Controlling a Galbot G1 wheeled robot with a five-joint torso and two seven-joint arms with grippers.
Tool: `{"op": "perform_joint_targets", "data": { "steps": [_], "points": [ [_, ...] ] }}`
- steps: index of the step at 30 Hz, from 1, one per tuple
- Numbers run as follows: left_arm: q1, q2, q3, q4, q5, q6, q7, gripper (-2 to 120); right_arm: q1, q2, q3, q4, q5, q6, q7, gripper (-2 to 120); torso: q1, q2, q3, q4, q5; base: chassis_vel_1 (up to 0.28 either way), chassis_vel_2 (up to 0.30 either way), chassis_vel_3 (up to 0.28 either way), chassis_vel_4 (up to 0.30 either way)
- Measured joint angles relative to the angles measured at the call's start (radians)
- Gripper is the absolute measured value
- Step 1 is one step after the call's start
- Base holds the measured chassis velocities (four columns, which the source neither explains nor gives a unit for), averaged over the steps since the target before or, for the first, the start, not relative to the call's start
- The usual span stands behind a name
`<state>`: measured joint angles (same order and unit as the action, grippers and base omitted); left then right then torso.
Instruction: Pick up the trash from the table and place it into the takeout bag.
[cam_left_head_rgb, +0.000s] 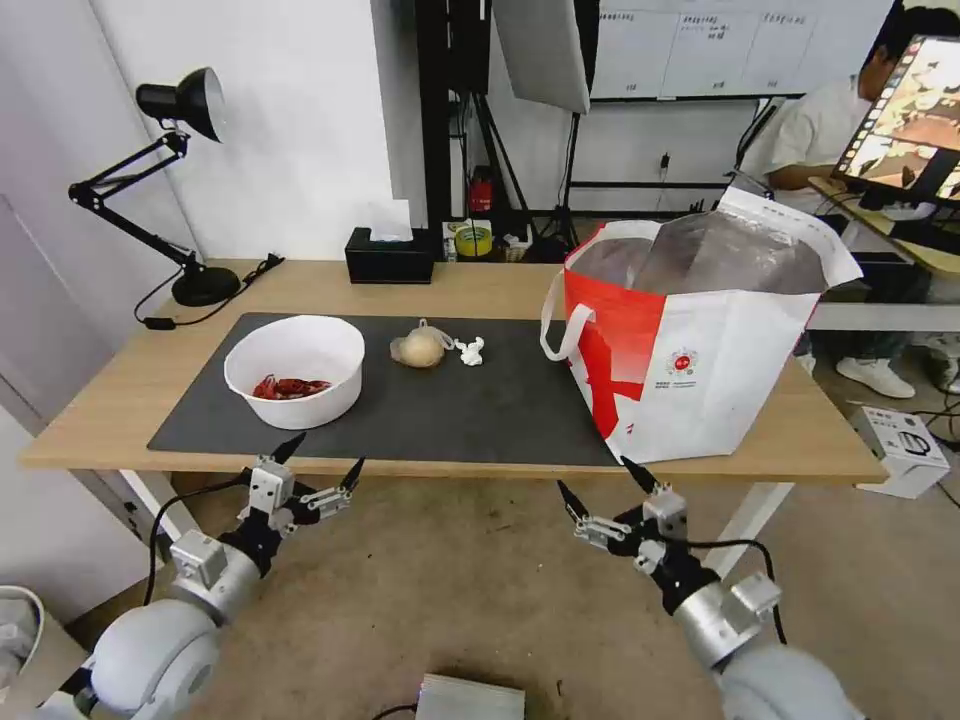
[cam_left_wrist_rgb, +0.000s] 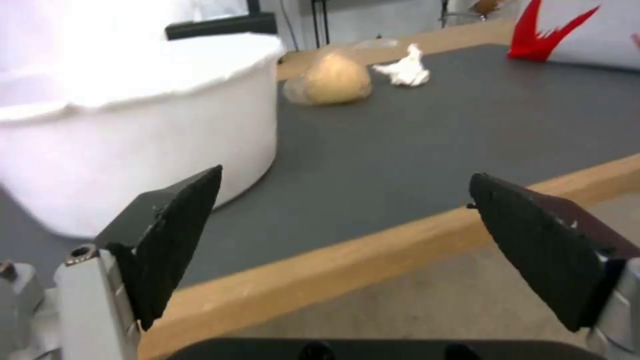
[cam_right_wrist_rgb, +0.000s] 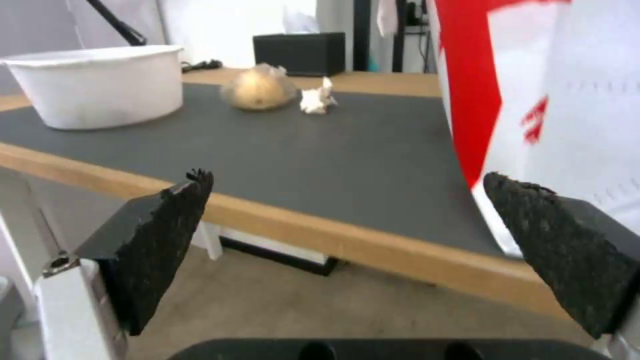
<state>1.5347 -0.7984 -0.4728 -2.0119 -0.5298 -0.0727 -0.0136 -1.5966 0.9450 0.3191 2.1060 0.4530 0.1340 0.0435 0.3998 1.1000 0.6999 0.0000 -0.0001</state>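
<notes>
The left gripper (cam_left_head_rgb: 322, 458), fingers spread wide and empty, hovers just short of the table edge (cam_left_head_rgb: 400, 466); the white round bowl with red scraps (cam_left_head_rgb: 294, 370) sits just ahead of it. It should probably pinch the rim and lift level. The right gripper (cam_left_head_rgb: 598, 476), wide too, waits before the red-and-white foil-lined takeout bag (cam_left_head_rgb: 700, 340).

this looks like a lab or office workroom set up for recording. a light-wood desk (cam_left_head_rgb: 470, 290) with white legs stands on a bare concrete floor (cam_left_head_rgb: 450, 590) against plain white walls. a black desk lamp (cam_left_head_rgb: 165, 170) sits on it; behind are a softbox light on a stand (cam_left_head_rgb: 545, 50), a whiteboard (cam_left_head_rgb: 700, 45) and a computer monitor (cam_left_head_rgb: 905, 110).
</notes>
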Motion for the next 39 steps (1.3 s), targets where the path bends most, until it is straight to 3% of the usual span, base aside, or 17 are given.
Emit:
{"op": "perform_joint_targets", "data": {
  "steps": [12,28,39],
  "points": [
    [0.006,-0.004,-0.008,0.022,0.000,-0.016,0.002,100,-0.002,0.024,-0.006,0.017,0.004,-0.002,0.001,100,0.000,0.000,0.000,0.0000,0.0001,0.000,0.000,0.000,0.000],
    [-0.019,-0.014,0.013,0.032,0.004,-0.018,0.004,100,0.044,0.001,-0.014,0.024,0.047,-0.041,0.003,100,0.000,0.000,0.000,0.0000,0.0001,0.000,0.000,0.000,0.000],
    [-0.023,-0.022,0.016,0.035,0.006,-0.017,0.004,100,0.249,-0.053,-0.126,0.006,0.130,-0.152,0.014,100,0.000,0.000,0.000,0.0001,0.0002,0.000,0.000,0.000,0.000]
  ]
}}
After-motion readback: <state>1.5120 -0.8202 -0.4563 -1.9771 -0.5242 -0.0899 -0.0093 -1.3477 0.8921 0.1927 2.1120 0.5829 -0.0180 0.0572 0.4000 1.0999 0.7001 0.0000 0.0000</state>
